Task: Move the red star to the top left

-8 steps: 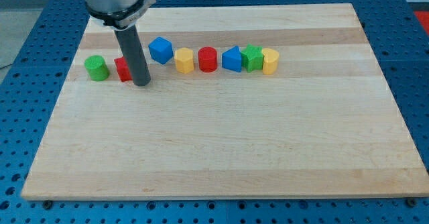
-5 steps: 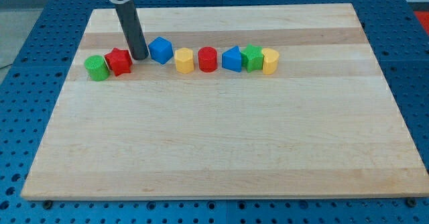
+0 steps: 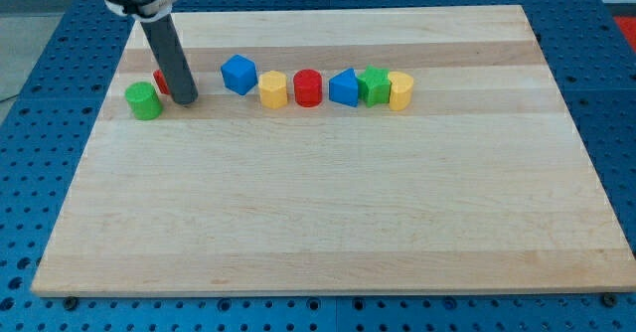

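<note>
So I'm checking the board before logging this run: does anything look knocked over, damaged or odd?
Nothing stands out. The blocks sit upright in a rough row across the board. My tip rests just right of the red star, which my rod mostly hides, with the green cylinder close by on its left.

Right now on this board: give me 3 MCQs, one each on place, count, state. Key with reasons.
1. My tip sits where?
A. By the red star
B. Beside the yellow blocks
C. At the view's bottom

2. How many blue blocks?
A. One
B. Two
C. Three

3. The red star is:
A. In full view
B. Stacked on the green cylinder
C. Partly hidden by the rod

Key: A, the tip is at the star's right side; B, a blue block and a blue triangle; C, only a red sliver shows.
</note>
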Available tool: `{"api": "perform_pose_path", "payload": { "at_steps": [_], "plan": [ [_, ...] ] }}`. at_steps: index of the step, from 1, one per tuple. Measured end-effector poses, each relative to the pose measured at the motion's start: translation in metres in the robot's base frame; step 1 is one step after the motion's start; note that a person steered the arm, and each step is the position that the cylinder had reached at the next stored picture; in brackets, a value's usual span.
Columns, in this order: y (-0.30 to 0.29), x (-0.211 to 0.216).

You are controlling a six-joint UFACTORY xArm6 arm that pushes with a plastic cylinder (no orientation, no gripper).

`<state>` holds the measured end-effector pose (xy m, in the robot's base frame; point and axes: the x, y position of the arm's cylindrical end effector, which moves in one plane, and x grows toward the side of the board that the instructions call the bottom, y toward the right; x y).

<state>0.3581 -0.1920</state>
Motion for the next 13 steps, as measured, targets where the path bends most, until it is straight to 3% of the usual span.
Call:
{"api": "perform_pose_path", "payload": {
  "at_steps": [2, 8, 11, 13],
  "plan": [
    [0.000, -0.055],
    [-0.046, -0.001],
    [-0.059, -0.060],
    [-0.094, -0.044]
  ]
}}
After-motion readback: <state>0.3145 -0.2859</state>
